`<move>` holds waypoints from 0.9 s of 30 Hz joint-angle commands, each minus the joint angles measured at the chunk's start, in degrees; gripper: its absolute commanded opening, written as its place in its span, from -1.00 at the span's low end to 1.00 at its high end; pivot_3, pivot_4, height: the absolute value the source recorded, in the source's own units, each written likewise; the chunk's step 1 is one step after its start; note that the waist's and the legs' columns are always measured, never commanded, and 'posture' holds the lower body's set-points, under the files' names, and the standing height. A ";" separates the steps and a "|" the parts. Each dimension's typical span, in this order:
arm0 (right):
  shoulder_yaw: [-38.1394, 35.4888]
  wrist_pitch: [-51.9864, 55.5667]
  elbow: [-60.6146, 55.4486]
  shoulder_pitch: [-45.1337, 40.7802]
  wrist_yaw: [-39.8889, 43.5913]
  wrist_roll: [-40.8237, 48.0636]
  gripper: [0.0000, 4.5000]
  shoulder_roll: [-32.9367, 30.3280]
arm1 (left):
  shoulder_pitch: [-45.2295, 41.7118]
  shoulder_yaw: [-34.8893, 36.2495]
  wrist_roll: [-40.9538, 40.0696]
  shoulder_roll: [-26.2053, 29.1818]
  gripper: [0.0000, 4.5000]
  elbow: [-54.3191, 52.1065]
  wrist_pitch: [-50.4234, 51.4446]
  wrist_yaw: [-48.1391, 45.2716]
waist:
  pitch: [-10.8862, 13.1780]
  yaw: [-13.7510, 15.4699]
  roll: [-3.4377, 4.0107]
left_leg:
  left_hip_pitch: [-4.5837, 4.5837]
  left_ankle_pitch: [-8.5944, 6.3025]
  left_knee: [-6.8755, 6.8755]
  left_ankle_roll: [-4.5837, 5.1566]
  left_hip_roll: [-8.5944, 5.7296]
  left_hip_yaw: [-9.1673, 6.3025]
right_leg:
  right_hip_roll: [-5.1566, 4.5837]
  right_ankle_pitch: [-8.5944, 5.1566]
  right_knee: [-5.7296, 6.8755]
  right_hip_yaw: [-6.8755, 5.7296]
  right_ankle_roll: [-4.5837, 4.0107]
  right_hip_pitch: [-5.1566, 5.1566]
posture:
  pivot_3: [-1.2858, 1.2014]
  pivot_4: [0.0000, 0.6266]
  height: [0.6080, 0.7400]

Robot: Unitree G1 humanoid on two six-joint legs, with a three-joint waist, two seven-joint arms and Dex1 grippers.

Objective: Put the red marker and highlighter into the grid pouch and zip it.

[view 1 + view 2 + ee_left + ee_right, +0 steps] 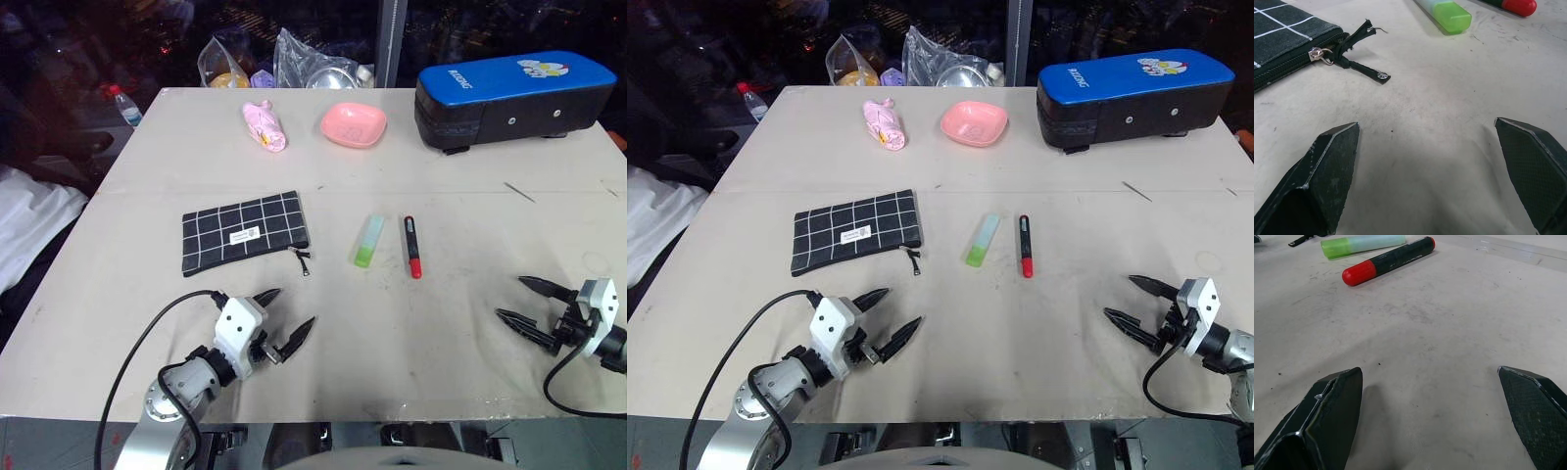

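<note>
While both pincers gape empty, left wrist view best shows the grid pouch (1283, 41) zipper pull (1359, 61) — frayed.

The grid pouch (245, 233) is looking like soft matt cloth, with a shiny metal zipper pull (1320, 53). The red marker (1387, 261) and the highlighter (369, 241) are showing smooth plastic. The table (392, 333) is looking dull and scuffed.
</note>
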 commanded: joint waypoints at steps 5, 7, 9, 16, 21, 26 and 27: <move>-1.21 -0.17 -2.31 -0.93 -1.33 0.14 0.99 -0.32 | -0.89 1.46 -1.67 0.93 1.00 -0.29 -1.06 -1.67 | 0.00 -0.04 0.00 | 0.01 0.00 0.00 0.00 0.00 0.00 | 0.00 0.00 0.00 0.00 0.00 0.00 | 0.03 -0.52 1.00; -1.09 0.12 -2.95 -0.89 -1.66 0.17 0.99 -0.30 | -0.87 1.48 -1.72 1.00 1.00 -0.20 -1.15 -1.85 | 0.00 -0.05 0.00 | 0.01 0.01 0.00 -0.02 0.00 0.00 | 0.00 0.00 0.00 0.00 0.00 0.00 | 0.03 -0.52 1.00; -1.04 0.30 -3.46 -0.78 -1.89 0.23 0.99 -0.26 | -0.81 1.51 -1.69 1.04 1.00 -0.16 -1.25 -1.96 | 0.00 -0.02 0.00 | 0.00 0.04 0.00 -0.07 0.00 0.00 | 0.00 0.00 0.00 0.00 0.00 0.00 | 0.03 -0.52 1.00; 0.31 1.74 -7.14 -1.59 -1.80 1.11 0.99 0.61 | -0.25 2.68 -1.91 1.49 1.00 -0.08 -1.75 -2.62 | 0.00 -0.02 0.00 | 0.01 0.04 0.00 -0.07 0.00 0.00 | 0.00 0.00 0.00 0.00 0.00 0.01 | 0.03 -0.52 1.00; 3.44 4.70 -15.92 -1.28 -1.42 3.36 0.99 3.17 | 0.29 6.32 -3.32 4.02 1.00 1.40 -3.70 -5.64 | -0.01 -0.06 0.00 | 0.00 0.04 -0.01 -0.06 0.03 -0.05 | 0.02 0.00 0.01 -0.03 0.00 0.01 | 0.03 -0.52 1.00; 6.14 12.05 -27.65 -3.86 -5.17 7.69 0.99 5.32 | -2.91 17.93 -7.48 9.76 1.00 12.42 -8.82 -11.45 | -0.01 -0.22 -0.01 | 0.00 0.00 0.00 0.01 0.08 -0.09 | 0.02 -0.01 0.17 -0.10 -0.01 -0.06 | 0.03 -0.52 1.00; 6.40 12.84 -28.67 -4.26 -5.50 8.10 0.99 5.56 | -3.62 19.12 -7.58 10.66 1.00 14.50 -9.78 -12.40 | -0.02 -0.16 -0.02 | -0.01 0.00 0.00 0.00 0.07 -0.10 | 0.00 -0.01 0.17 -0.13 -0.01 -0.06 | 0.03 -0.52 1.00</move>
